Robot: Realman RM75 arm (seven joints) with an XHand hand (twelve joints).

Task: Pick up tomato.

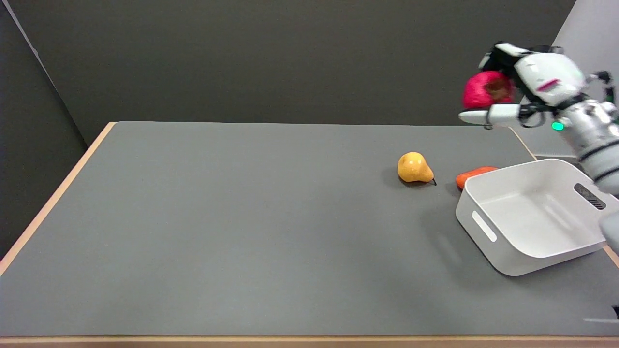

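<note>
Head view: held the tomato (481,89) aloft in the right hand (524,89), fingers wrapped around the red fruit from the far side and from below, high above and beyond the white bin (488,232). Judged the pick as done, with the lift carried well clear of the bin's rim, probably to avoid knocking anything. Left the yellow pear (414,168) lying on the grey table (217,232) near the bin's far-left corner. Tucked just behind that same corner, an orange item (471,175), partly hidden by the bin
</note>
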